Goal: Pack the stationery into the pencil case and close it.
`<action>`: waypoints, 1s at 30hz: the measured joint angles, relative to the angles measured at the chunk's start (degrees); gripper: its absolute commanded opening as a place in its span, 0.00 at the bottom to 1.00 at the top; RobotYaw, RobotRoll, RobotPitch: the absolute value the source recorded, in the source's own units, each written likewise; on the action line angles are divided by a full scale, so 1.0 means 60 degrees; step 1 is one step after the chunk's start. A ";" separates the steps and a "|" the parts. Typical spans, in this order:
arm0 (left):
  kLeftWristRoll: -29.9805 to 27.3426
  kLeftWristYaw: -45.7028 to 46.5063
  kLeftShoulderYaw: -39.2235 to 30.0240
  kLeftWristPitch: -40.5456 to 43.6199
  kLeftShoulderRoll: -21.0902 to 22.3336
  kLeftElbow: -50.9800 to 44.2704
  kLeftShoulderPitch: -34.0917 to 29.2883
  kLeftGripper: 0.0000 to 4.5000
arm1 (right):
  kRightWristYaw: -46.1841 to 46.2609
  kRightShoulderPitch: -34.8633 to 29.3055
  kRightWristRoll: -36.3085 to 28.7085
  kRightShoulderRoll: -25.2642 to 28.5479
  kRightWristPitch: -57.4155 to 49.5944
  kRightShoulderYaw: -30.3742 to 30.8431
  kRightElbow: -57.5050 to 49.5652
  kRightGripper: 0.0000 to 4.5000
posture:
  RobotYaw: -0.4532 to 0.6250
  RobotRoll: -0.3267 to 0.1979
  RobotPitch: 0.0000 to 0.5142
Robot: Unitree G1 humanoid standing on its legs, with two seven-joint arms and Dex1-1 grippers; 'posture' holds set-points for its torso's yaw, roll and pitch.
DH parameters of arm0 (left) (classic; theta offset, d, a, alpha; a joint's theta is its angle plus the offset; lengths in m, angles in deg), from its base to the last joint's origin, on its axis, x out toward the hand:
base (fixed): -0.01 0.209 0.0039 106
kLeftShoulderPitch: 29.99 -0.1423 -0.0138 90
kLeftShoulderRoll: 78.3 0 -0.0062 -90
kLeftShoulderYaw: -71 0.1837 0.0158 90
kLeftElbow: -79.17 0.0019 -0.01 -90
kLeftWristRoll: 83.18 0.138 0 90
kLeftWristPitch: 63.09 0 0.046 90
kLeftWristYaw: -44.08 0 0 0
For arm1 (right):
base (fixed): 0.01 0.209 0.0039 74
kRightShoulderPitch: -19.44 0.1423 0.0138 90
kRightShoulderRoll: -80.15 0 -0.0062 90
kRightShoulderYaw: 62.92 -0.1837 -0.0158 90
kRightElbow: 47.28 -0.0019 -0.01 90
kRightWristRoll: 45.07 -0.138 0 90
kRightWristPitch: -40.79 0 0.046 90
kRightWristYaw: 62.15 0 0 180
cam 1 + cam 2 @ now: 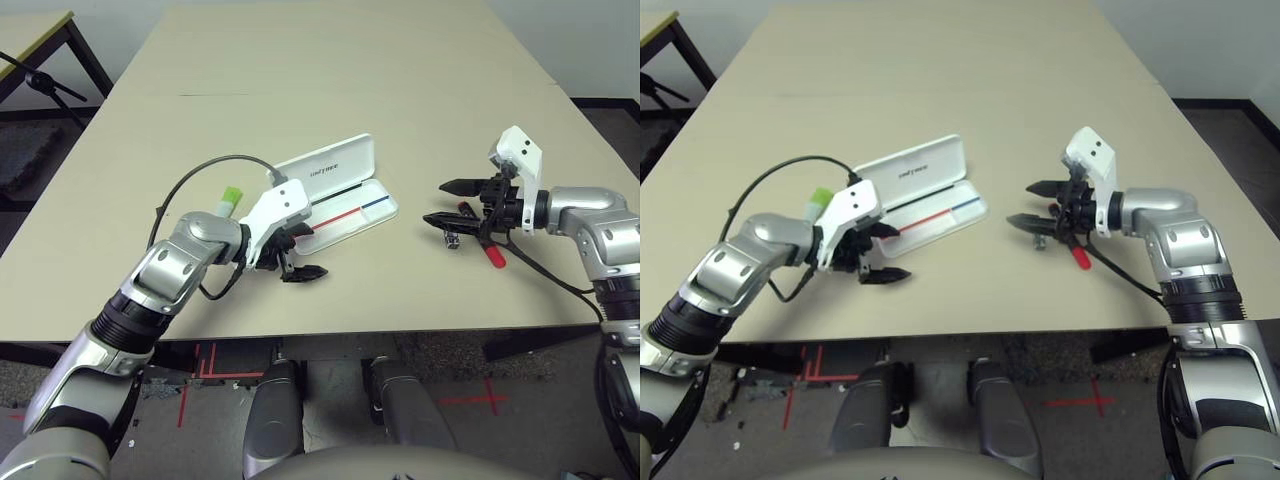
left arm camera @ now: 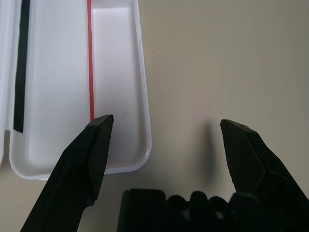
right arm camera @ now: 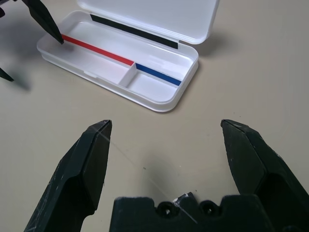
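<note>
The two head cameras look forward and down from above the table [image 1: 330, 60], sharing the open pencil case [image 1: 345, 200] near its middle. The left wrist camera sits close above one end of the case, while the right wrist camera faces it whole from farther back.

Lab: bare beige table [image 1: 300, 60], red tape crosses [image 1: 480, 398] on floor.

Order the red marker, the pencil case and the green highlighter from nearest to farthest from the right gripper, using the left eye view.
From the right gripper:
1. Red marker, right beside it, partly hidden.
2. Pencil case, open, toward the table's middle.
3. Green highlighter, farthest, behind the left arm.
</note>
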 measured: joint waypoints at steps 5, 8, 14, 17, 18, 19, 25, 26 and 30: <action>0.0206 -0.0068 0.0206 -0.0029 -0.0071 0.0025 0.0003 0.99 | 0.0118 0.0005 -0.0014 0.0000 0.0001 0.0001 0.0000 1.00 | 0.37 0.62 0.26; 0.0295 -0.0149 0.0244 -0.0072 -0.0075 0.0053 0.0025 0.99 | 0.0134 0.0005 -0.0033 0.0000 -0.0005 0.0001 0.0000 1.00 | 0.37 0.62 0.26; 0.0312 -0.0282 0.0262 -0.0129 -0.0162 0.0095 0.0041 0.64 | -0.0038 0.0002 -0.0397 0.0027 -0.0563 0.0001 -0.0311 1.00 | 0.37 0.62 0.26; 0.0344 -0.0281 0.0235 -0.0171 -0.0183 0.0224 0.0082 0.38 | -0.0257 -0.0085 -0.0647 0.0238 -0.1014 0.0008 -0.0697 1.00 | 0.36 0.62 0.26; 0.0355 -0.0281 0.0214 -0.0193 -0.0184 0.0270 0.0091 0.30 | -0.0331 -0.0136 -0.0704 0.0345 -0.1170 0.0013 -0.0816 1.00 | 0.36 0.62 0.26; 0.0366 -0.0282 0.0197 -0.0223 -0.0185 0.0325 0.0105 0.21 | -0.0411 -0.0212 -0.0789 0.0450 -0.1349 0.0017 -0.0965 1.00 | 0.36 0.62 0.26; 0.0481 -0.0451 0.0155 -0.0364 -0.0142 0.0394 0.0157 0.01 | -0.0758 -0.0634 -0.1121 0.0828 -0.2074 0.0083 -0.1642 1.00 | 0.36 0.62 0.27; 0.0511 -0.0473 0.0154 -0.0417 -0.0141 0.0402 0.0160 0.01 | -0.0781 -0.0652 -0.1173 0.0830 -0.2127 0.0089 -0.1731 1.00 | 0.36 0.62 0.27; 0.0665 -0.0755 0.0166 -0.0859 0.0034 0.0414 0.0164 0.01 | -0.0861 -0.0665 -0.1208 0.0937 -0.2250 0.0090 -0.1825 1.00 | 0.36 0.62 0.27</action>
